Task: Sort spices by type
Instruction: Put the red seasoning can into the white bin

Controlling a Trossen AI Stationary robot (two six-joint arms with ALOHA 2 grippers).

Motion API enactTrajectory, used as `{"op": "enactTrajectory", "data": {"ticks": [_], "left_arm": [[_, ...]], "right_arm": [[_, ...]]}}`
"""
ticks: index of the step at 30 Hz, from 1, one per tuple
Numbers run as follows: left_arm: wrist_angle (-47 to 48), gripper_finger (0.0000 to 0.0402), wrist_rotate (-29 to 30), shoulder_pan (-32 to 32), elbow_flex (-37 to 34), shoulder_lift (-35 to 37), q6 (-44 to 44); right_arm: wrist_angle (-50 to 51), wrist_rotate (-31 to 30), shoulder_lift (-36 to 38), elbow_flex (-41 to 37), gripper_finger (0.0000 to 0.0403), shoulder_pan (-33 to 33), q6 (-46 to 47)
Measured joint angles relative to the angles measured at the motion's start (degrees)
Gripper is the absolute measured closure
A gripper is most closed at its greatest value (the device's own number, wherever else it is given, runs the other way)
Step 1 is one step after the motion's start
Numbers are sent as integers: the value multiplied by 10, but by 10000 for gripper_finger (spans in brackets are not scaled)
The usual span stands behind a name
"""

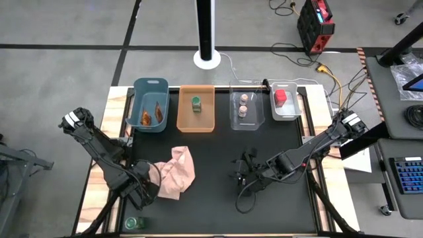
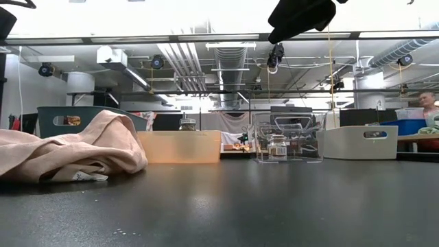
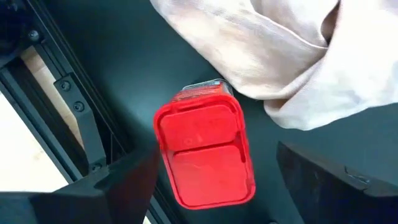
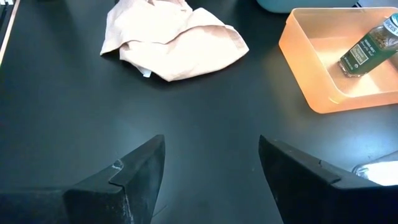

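The left gripper (image 3: 214, 186) stands wide open with a red boxy plastic container (image 3: 205, 152) lying between its fingers, apparently not yet clamped. The container's long axis runs straight ahead from the wrist, its far end just beside the crumpled pink cloth (image 3: 280, 56). This arm is plainly the nearer one, and closing on the container looks like the next move.

The right gripper (image 4: 211, 168) hovers partly open over bare black mat, holding nothing.

Further out, four bins hold two orange-brown foil packets (image 1: 151, 116), one green-capped jar (image 1: 196, 104), two tiny tan-lidded jars (image 1: 243, 106) and one red container (image 1: 280, 96). Another green-capped jar (image 1: 132, 223) lies in front of the left gripper at the table's near edge.
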State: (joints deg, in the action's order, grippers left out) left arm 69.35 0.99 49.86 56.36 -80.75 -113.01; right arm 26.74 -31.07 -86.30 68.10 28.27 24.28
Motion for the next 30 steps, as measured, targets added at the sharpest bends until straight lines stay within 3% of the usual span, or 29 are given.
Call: {"op": "enactTrajectory", "data": {"ticks": [17,21,26,30], "left_arm": [[-20,100,0,10,-9,-47,14],[-38,134,-6,11,-9,-75,32],[-39,210,-10,11,-8,-88,45],[-33,209,-9,15,-9,-79,45]], "right_arm": [[0,0,0,-5,149,0,8],[0,0,0,-6,156,0,9],[-1,0,0,-6,152,0,14],[-4,0,0,-6,149,0,14]]}}
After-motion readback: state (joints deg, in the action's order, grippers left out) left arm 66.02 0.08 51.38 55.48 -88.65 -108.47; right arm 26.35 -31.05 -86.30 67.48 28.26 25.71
